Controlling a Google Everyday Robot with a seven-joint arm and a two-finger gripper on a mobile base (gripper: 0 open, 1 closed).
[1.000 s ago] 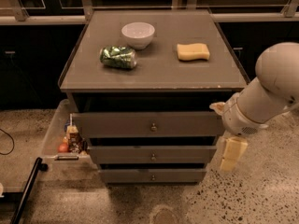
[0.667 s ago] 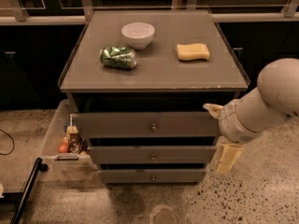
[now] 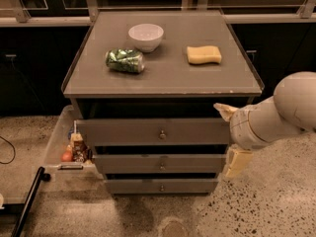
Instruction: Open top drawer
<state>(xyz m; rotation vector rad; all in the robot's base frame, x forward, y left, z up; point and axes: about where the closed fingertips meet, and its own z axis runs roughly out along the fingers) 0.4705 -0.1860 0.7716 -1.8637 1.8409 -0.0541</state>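
The top drawer (image 3: 123, 131) sits just under the cabinet top (image 3: 163, 78). The gripper (image 3: 223, 140) hangs at the drawer's right end, fingers spread wide, holding nothing. The knob (image 3: 162, 134) is mid-front, well to its left. Closing here would likely miss the knob, and an off-centre pull could jam the drawer.

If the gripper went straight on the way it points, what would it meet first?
Likely the top drawer, at the right end of its front. The gripper sits at the right side of the cabinet, jaws open, pointing left toward it; depth is unclear.
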